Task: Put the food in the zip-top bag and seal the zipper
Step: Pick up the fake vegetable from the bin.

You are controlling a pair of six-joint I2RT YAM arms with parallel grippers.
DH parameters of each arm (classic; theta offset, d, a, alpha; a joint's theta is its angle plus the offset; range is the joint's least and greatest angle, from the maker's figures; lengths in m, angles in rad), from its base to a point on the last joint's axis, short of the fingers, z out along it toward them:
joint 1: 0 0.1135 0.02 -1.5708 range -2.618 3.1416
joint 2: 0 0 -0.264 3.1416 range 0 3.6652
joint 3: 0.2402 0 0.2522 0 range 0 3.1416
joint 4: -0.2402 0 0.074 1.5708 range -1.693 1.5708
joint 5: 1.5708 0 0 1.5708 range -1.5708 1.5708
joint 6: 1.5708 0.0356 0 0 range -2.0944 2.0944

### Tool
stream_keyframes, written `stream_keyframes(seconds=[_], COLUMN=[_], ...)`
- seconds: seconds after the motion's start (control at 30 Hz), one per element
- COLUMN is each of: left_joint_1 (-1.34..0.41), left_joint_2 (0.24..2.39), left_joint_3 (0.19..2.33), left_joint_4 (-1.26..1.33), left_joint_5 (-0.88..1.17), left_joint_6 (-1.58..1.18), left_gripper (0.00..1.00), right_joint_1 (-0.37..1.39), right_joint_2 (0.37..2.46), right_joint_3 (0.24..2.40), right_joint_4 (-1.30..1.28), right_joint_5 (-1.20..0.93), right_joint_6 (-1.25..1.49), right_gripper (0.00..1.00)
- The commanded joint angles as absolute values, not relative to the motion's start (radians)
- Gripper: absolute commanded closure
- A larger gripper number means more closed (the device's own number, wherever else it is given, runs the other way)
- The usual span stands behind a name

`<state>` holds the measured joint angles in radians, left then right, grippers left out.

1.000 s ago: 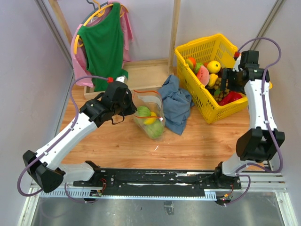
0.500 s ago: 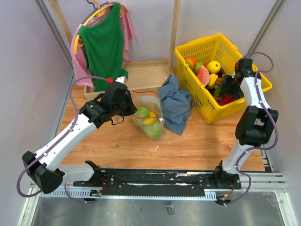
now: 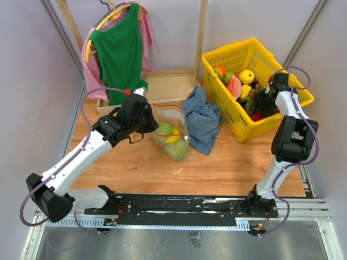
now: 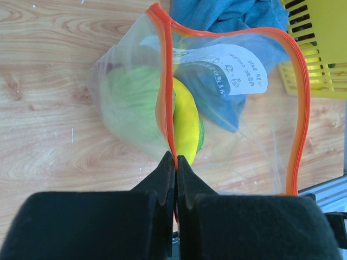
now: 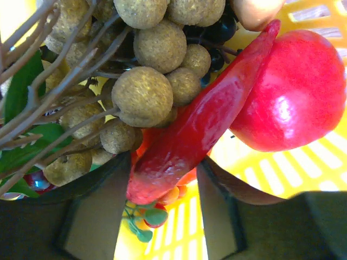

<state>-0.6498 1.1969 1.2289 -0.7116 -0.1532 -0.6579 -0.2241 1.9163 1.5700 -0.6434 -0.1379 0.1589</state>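
Observation:
The clear zip-top bag (image 3: 172, 135) lies on the wood table, and it also shows in the left wrist view (image 4: 238, 135). It holds a pale-green cabbage (image 4: 133, 103) and a yellow banana (image 4: 186, 124). My left gripper (image 4: 176, 158) is shut on its red-orange zipper (image 4: 162, 81), and the bag mouth gapes open to the right. My right gripper (image 5: 162, 179) is down inside the yellow basket (image 3: 222, 57). It is open, with a finger on each side of the red chili (image 5: 200, 124).
A blue-grey cloth (image 3: 203, 119) lies between the bag and the basket. A brown longan cluster (image 5: 141, 92) and a red round fruit (image 5: 295, 92) crowd the chili. A wooden rack with a green garment (image 3: 119, 49) stands at the back left.
My right arm has folded and dropped its gripper deeper into the basket, over the red chili. My left gripper and the bag have not moved.

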Motion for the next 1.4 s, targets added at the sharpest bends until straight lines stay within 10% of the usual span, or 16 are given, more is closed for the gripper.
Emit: stream_keyframes(seconds=[0.0, 0.57, 1.37], left_joint_1=[-0.642, -0.643, -0.643], left_joint_2=[1.201, 1.209, 1.207], left_joint_3=[1.229, 1.23, 1.231], left_joint_4=[-0.678, -0.672, -0.669], left_joint_5=[-0.143, -0.123, -0.116], left_joint_6=[-0.655, -0.668, -0.679], left_gripper=[1.0, 1.0, 1.0], right_joint_1=[-0.239, -0.237, -0.207], right_joint_2=[1.868, 1.602, 1.308], right_joint_3=[1.53, 1.402, 1.336], right_joint_4=[-0.583, -0.55, -0.25], right_joint_5=[-0.214, -0.181, -0.276], right_joint_6=[0.145, 0.132, 0.105], right_gripper=[0.53, 0.95, 0.96])
